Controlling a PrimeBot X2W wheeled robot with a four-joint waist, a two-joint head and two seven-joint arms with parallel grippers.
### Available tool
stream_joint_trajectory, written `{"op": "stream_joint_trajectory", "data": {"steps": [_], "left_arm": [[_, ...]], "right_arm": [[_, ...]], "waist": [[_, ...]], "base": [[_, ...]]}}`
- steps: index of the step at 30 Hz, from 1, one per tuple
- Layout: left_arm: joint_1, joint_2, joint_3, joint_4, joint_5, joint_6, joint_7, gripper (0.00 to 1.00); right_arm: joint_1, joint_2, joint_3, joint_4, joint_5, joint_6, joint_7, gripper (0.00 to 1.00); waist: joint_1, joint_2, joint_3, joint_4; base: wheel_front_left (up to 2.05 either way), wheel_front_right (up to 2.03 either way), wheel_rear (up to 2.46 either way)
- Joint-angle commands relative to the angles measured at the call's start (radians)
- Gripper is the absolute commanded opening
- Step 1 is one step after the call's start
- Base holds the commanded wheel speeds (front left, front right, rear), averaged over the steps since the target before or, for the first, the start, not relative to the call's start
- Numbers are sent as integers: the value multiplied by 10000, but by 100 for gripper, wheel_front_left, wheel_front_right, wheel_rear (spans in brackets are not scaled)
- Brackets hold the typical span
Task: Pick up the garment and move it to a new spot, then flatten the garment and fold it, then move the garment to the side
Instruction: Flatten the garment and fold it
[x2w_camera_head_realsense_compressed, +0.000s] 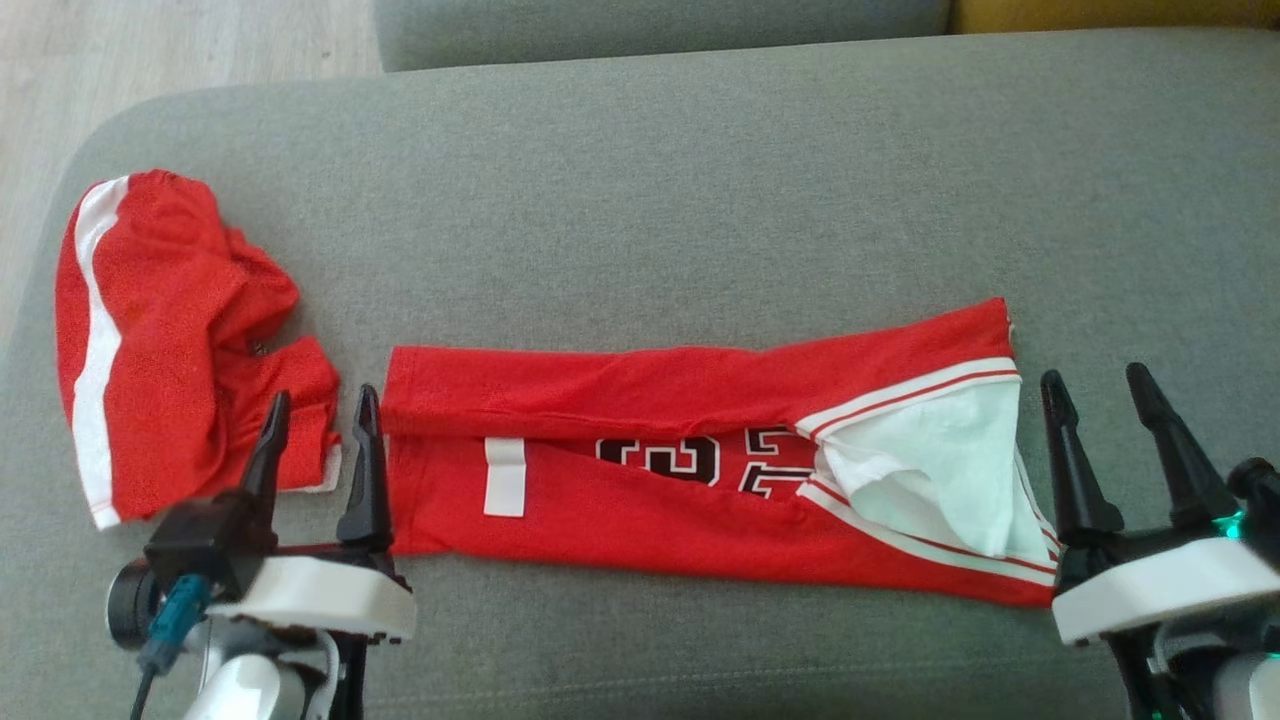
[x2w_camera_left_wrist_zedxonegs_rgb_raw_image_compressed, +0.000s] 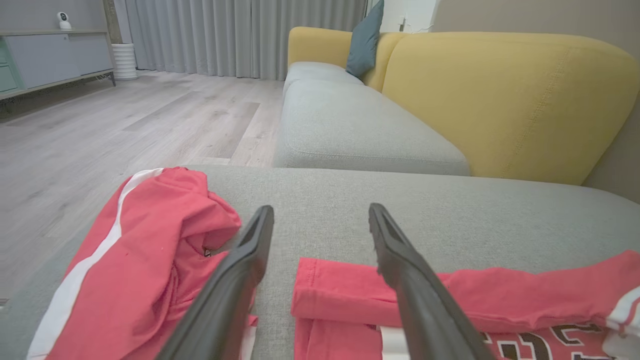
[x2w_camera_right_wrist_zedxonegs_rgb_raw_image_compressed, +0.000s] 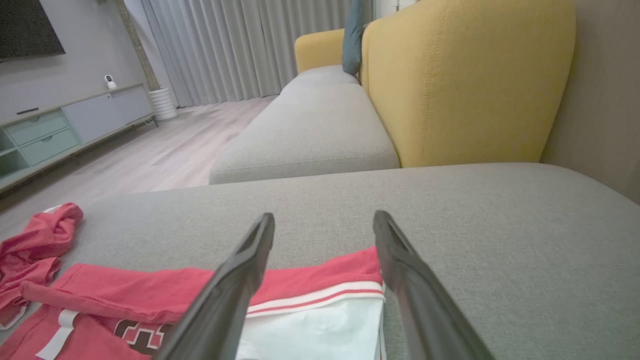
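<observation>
The garment, a red jersey with dark numbers and white trim, lies folded into a long band across the grey sofa cushion. Its white inside shows at the right end. My left gripper stands open at the garment's left end, its right finger over the edge of the cloth and nothing held. In the left wrist view the left gripper spans the folded corner of the garment. My right gripper is open just off the right end; in the right wrist view the right gripper hovers over the garment's trimmed hem.
A second red piece of clothing with a white stripe lies crumpled at the cushion's left end, close beside my left gripper. Wooden floor lies beyond the cushion's left edge. A yellow backrest rises behind the cushion.
</observation>
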Motion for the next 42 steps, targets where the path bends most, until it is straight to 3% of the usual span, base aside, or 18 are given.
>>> {"op": "stream_joint_trajectory", "data": {"steps": [1,9,18,30,31,32,34,42], "left_arm": [[-309,254,348,-330,108,65,-60,100],[-408,319,312,-347,196,145,-45,100],[-861,337,224,-439,316,79,-41,100],[-1591,143,158,-279,447,-174,-100,100],[-1615,125,176,-245,446,-192,-104,100],[-1615,125,176,-245,446,-192,-104,100],[-1645,85,213,-188,447,-218,-113,100],[-1555,-40,373,-56,486,-291,-130,100]], "right_arm": [[-403,-163,227,-301,43,40,-98,100],[-389,-189,196,101,203,40,54,100],[-813,-793,-17,2424,829,40,530,100],[-1986,-1232,416,4491,1620,40,2753,100],[-2008,-1248,452,4511,1683,40,2916,87],[-2008,-1248,452,4511,1683,40,2916,87],[-2010,-1203,494,4484,1954,40,3218,0],[-1950,-1505,-96,3963,2156,40,3316,0]], "waist": [[1,-1,17,11],[1,-1,135,55],[1,-1,744,294],[1,-1,1570,614],[1,-1,1586,623],[1,-1,1586,623],[1,-1,1596,629],[1,-1,1393,466]], "base": [[0,0,0],[0,0,0],[0,0,0],[0,0,0],[0,0,0],[0,0,0],[0,0,0],[0,0,0]]}}
